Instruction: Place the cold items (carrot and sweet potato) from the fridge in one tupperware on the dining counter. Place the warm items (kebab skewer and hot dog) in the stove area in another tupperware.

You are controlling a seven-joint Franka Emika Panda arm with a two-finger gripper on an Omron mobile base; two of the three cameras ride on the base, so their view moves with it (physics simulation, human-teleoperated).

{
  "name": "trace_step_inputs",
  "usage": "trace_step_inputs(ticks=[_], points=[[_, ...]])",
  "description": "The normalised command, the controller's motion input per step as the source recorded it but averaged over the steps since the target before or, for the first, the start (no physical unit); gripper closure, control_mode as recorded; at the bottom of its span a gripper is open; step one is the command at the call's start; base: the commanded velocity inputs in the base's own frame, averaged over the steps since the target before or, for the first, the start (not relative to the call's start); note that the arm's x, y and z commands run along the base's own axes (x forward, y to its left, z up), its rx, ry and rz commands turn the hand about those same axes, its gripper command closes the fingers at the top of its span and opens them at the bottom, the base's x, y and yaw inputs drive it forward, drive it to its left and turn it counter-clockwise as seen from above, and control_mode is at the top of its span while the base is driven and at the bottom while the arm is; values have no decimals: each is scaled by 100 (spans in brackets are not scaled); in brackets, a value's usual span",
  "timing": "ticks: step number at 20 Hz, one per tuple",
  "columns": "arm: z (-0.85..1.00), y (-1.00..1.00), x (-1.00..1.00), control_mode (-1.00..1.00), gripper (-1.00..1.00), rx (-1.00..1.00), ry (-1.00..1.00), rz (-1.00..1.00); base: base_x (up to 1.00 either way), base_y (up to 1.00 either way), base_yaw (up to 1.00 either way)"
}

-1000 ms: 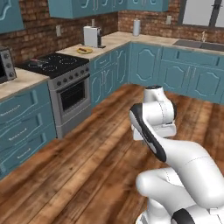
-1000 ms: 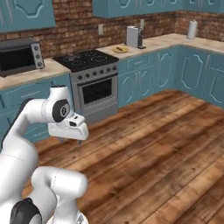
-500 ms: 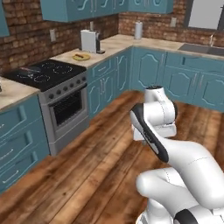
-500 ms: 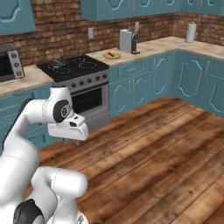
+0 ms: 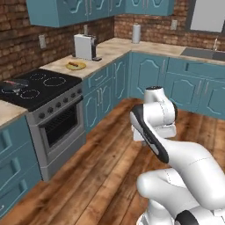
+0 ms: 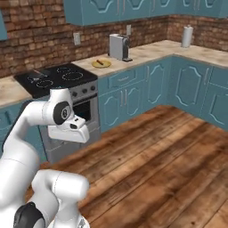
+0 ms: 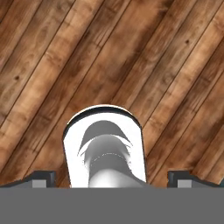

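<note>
1. Gripper (image 7: 112,177) pointed down at the wooden floor (image 7: 144,57) in the hand view, fingertips (image 7: 41,177) spread wide apart, nothing between them.
2. Arm folded close over the base, wrist tucked low; no reach toward any counter.
3. Stove area (image 5: 33,90) ahead and to the left in the left base view, black cooktop (image 6: 55,78) between beige counters.
4. On the counter just past the cooktop, a small yellow plate (image 5: 76,65) with a dark reddish item lying on it (probably the hot dog; too small to be sure), near a white boxy appliance (image 5: 84,47).
5. Something thin and dark on the near part of the cooktop (image 5: 15,83), possibly the kebab skewer; cannot tell.
6. Paper towel roll (image 5: 136,33) farther along the back counter, well apart from the plate.
7. Step in hand, judged: driving up to the stove. Best done by stopping square to the counter with plate and cooktop both within easy reach, keeping the arm tucked until halted, jaws left wide for the first pick.
8. Compared with a second ago: whole picture shifted, stove and plate larger and nearer (base travel, not the things moving). Arm posture and jaw spread unchanged.
</note>
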Motion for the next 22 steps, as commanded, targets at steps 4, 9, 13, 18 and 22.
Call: trace_step_inputs(ticks=[4,9,13,18,22], points=[[0,0,0,100,-100,0,0,0,83,-10,-2],[0,0,0,100,-100,0,0,0,87,-8,0],[0,0,0,100,-100,0,0,0,100,-15,11],[0,0,0,100,-100,0,0,0,100,-16,12],[0,0,0,100,-100,0,0,0,95,-16,10]])
